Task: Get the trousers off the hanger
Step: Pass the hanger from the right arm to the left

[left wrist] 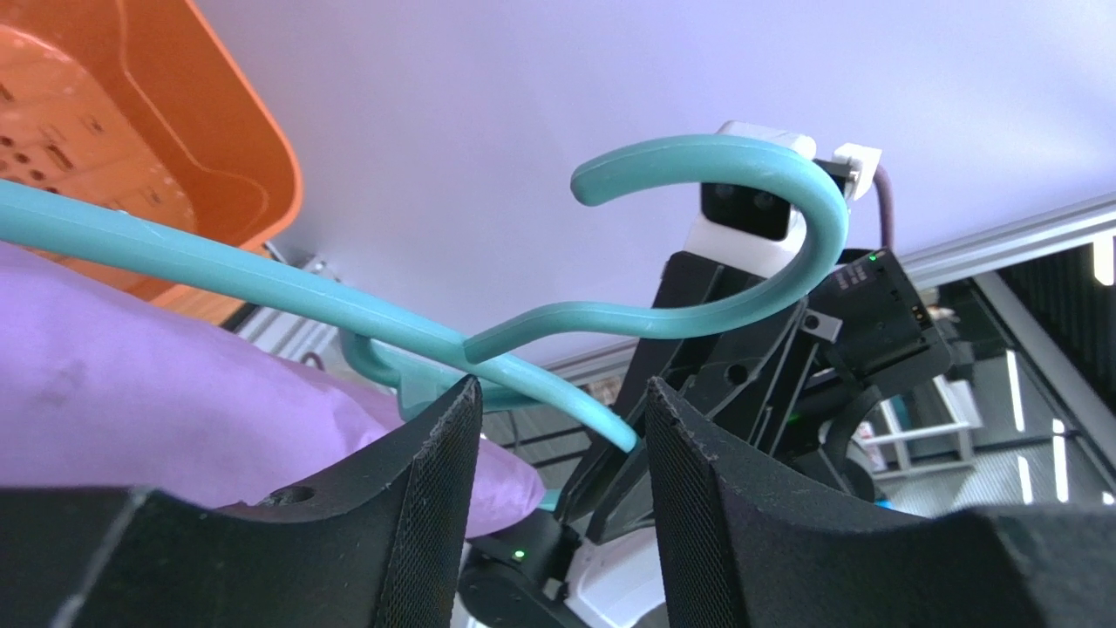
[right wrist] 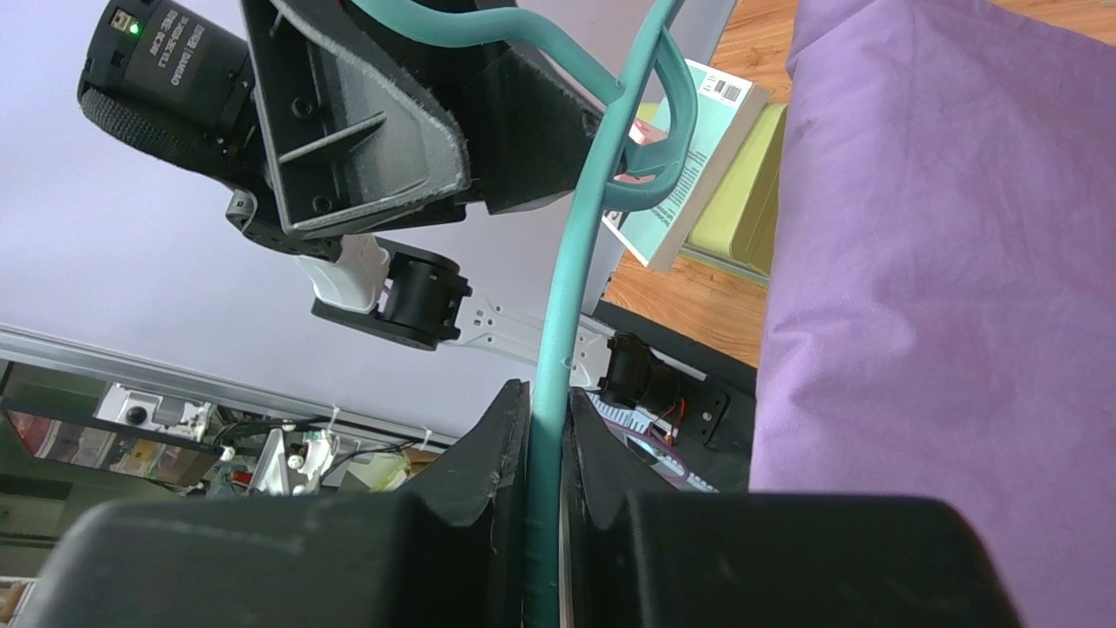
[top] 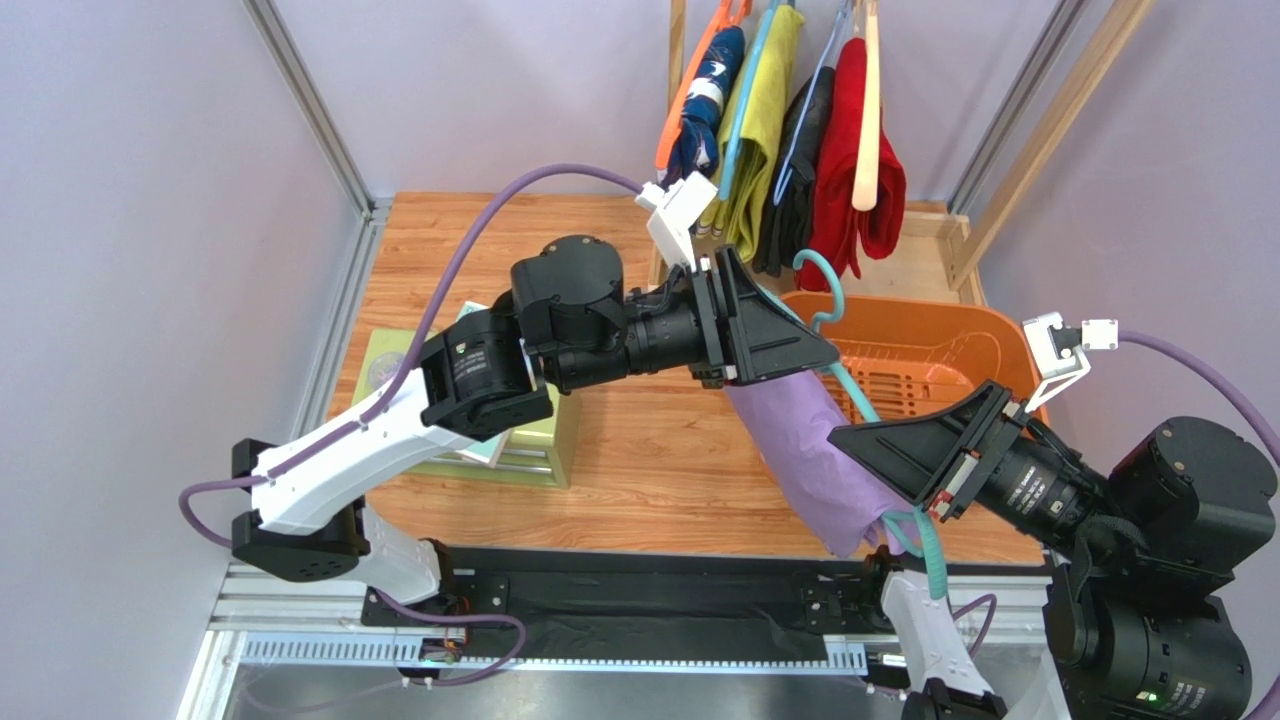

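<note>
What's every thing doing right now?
Left tool: open around the teal hanger.
Right tool: shut on the teal hanger.
Teal hanger: gripped, carrying the lilac trousers.
Lilac trousers: draped on the hanger, not off yet.
Other trousers: hanging up at the back.

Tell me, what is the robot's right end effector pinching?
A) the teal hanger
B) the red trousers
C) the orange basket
A: in the right wrist view the right end effector is shut on the thin rod of the teal hanger, which runs up from between its fingers, with the lilac trousers hanging right beside it.
</note>
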Controlling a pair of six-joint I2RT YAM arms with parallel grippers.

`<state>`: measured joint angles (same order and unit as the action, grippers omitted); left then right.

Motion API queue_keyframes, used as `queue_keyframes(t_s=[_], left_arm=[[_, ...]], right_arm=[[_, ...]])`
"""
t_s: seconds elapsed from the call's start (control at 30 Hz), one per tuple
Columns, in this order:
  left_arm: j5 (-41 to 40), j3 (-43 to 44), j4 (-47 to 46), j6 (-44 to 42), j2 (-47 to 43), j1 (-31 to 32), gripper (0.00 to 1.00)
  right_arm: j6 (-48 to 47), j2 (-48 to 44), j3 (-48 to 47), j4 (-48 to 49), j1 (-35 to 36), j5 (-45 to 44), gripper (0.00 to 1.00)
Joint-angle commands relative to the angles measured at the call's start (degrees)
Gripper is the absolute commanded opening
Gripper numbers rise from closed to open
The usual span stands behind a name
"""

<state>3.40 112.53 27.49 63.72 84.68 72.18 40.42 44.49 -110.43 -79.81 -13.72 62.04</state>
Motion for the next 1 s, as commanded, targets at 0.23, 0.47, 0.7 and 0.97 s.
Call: queue_keyframes(t_s=[0.23,0.47,0.7,0.97], left_arm=[[-15.44,-16.02,-2.7,5.32,-17.01,-0.01,0.73],[-10.87,-9.09,-4.11,14.75,-8.77,-2.05,0.73],[-9.9,-6.71,-3.4,21.17,-5.5,-2.22,0.72],[-11.22,-4.87,-6.04,22.76,-3.22,-2.92,0.64]], right_arm=[[1.84,0.25,-0.93,7.82,-0.17,3.52,0.0],[4.57,0.34,-2.07,11.34,-0.08,5.55,0.0],[6.07,-0.02,-2.33,13.36,-0.17,5.9,0.0],[6.33,-0.63,-0.58,13.8,0.44,6.78,0.0]])
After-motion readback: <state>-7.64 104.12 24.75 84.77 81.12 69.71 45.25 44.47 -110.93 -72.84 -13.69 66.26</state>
